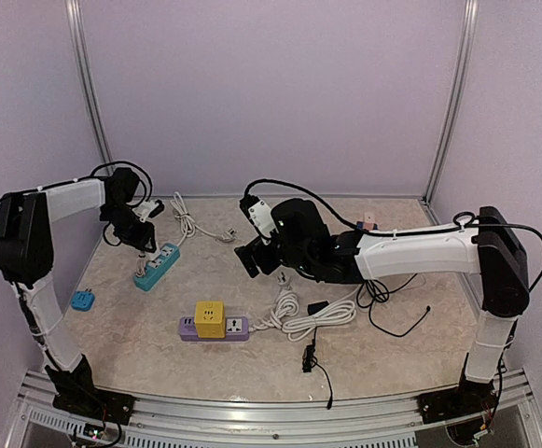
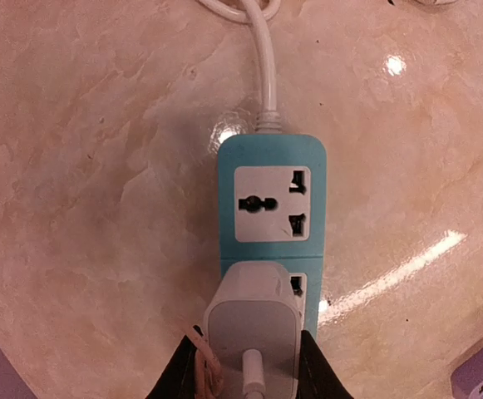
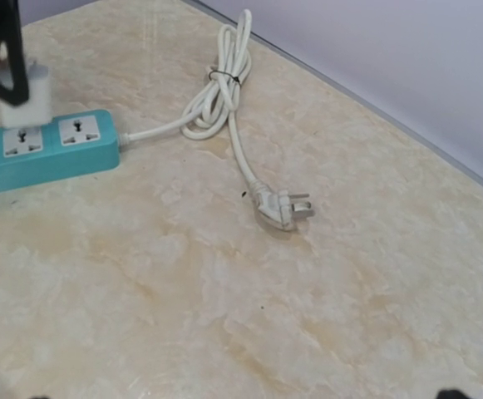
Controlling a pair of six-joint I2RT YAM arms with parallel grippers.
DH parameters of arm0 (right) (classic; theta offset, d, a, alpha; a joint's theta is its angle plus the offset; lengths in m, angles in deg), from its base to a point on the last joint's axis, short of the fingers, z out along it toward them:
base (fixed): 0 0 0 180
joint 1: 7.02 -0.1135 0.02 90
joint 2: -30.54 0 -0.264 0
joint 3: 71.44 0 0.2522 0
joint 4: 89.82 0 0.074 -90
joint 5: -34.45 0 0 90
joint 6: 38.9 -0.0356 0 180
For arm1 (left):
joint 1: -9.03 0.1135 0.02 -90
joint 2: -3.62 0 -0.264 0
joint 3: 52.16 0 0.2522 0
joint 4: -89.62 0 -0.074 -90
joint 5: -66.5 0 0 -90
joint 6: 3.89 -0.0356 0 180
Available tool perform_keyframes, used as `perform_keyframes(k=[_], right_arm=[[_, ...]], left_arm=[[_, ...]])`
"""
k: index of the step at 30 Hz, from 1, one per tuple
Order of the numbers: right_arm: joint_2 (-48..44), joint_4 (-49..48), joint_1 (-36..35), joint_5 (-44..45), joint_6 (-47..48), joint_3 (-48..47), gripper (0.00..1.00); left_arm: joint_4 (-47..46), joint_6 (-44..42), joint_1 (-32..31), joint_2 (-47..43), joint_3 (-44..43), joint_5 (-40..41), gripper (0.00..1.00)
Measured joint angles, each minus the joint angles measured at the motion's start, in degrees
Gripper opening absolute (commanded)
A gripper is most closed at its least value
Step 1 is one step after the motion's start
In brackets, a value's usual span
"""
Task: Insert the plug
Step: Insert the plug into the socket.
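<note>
White plug is clamped in my left gripper, over the near socket of the teal power strip. Can't tell if the pins are in. There's a free socket at 12 o'clock from the plug. From above, the strip lies at 10 o'clock on the table, with its white cord coiled at 1 o'clock from it. My right gripper hangs mid-table, jaws wide, holding nothing.
</note>
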Motion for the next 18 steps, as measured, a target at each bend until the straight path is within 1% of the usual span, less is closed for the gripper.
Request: perform_keyframes(k=[8, 18], right_arm=[[0.00, 0.13, 0.00, 0.00, 0.02, 0.00, 1.00], [0.02, 0.15, 0.00, -0.04, -0.02, 0.00, 1.00]], left_arm=[[-4.79, 2.75, -0.46, -2.69, 5.40, -0.37, 0.00], [-4.76, 3.96, -1.70, -5.84, 7.82, -0.39, 0.00]])
